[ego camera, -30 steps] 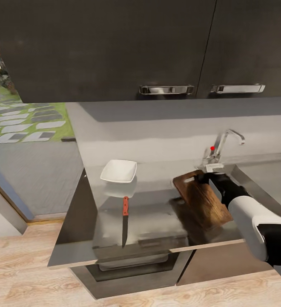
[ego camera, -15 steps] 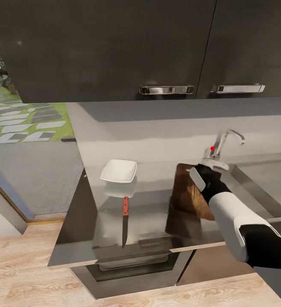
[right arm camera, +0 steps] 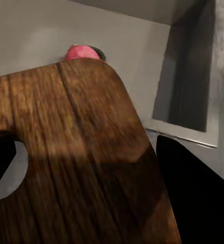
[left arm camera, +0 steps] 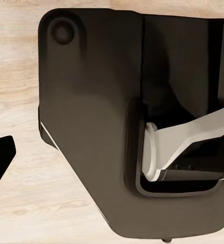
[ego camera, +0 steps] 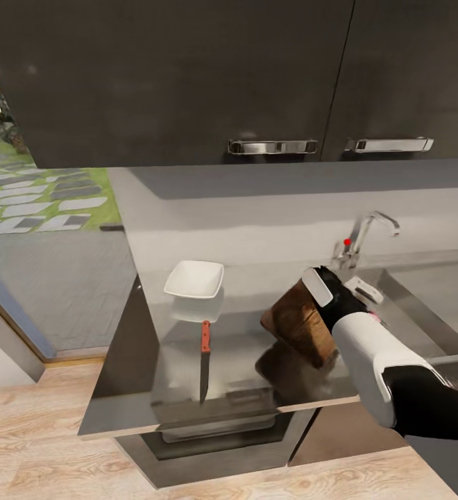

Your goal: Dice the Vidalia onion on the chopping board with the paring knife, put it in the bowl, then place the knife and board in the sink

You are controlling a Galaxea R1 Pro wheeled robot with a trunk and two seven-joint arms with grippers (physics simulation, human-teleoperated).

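My right gripper (ego camera: 317, 290) is shut on the handle end of the dark brown chopping board (ego camera: 297, 325), which hangs tilted above the countertop (ego camera: 243, 347), just left of the sink (ego camera: 423, 285). In the right wrist view the chopping board (right arm camera: 81, 162) takes up most of the frame. Past its rounded corner, the pinkish-red Vidalia onion (right arm camera: 82, 52) peeks out on the grey sink floor (right arm camera: 122, 30). The paring knife (ego camera: 204, 357) lies near the counter's front edge, red handle toward the white bowl (ego camera: 194, 279) behind it. One fingertip (left arm camera: 0, 157) of my left gripper hangs over wooden floor, far off to one side.
The chrome tap (ego camera: 364, 236) with a red dot rises behind the sink, close to my right wrist. Dark wall cabinets (ego camera: 187, 76) with metal handles hang above. The counter ends at the left, beside a tiled opening. My own dark base (left arm camera: 102, 127) sits below the left arm.
The chopping board was already held above the countertop in my right gripper, which has since tipped it on edge and carried it left and toward the front.
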